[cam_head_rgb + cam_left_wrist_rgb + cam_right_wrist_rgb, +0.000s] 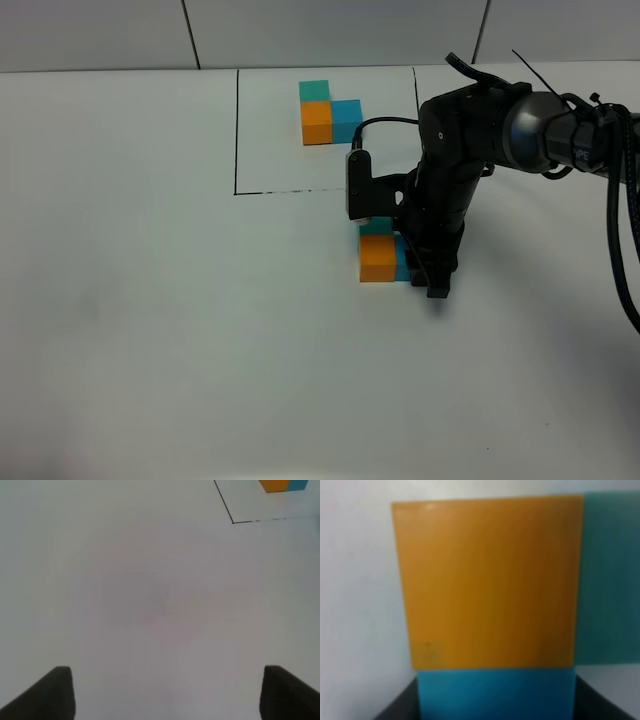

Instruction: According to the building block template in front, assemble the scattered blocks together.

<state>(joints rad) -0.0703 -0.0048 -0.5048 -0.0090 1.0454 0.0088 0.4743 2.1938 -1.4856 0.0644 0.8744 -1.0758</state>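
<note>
though hidden from above, right gripper (495, 707) shut against blue cube (495, 695); left gripper (165, 695) spread.

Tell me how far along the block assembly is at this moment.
Done, apparently: the orange block, blue block and teal-green block sit pressed together in an L like the building block template. In hand: the right gripper is at the blue block, fingers shut against it; whether it grips is unclear. The left gripper hangs open over bare table. Left: pulling the right arm clear.
</note>
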